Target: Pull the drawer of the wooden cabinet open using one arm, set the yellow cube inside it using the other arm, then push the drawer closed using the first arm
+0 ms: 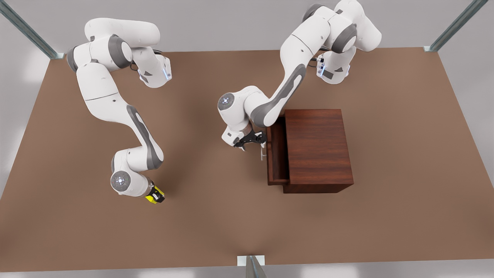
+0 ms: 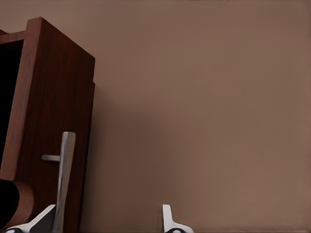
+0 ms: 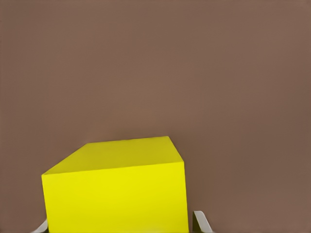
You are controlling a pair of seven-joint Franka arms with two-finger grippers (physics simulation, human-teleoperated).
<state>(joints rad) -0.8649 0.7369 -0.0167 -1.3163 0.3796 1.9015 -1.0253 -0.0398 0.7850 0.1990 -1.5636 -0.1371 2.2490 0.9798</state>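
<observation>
Yellow and bright, one small plain cube, the yellow cube [image 3: 116, 191], sits pinched between the fingers of the right claw [image 1: 155, 194], low over the brown tabletop [image 1: 405, 135] at the front view's lower left, well apart from the furniture. Its faces are flat and unmarked, and in the right wrist view a pale fingertip [image 3: 201, 222] shows at each lower corner of it.

One wooden cabinet [image 1: 318, 148] stands on the tabletop at the front view's right, a boxy dark reddish-brown block with visible grain and a plain flat top. Its single drawer [image 1: 276, 154] is pulled partway out toward the front view's left, a dark wood tray with a flat front panel carrying one thin silver bar handle [image 2: 64, 179].

Two white arms work the scene. The left claw [image 1: 252, 139] is at the drawer front by the handle, its fingers spread; in the left wrist view one fingertip [image 2: 167, 221] stands clear of the bar.
</observation>
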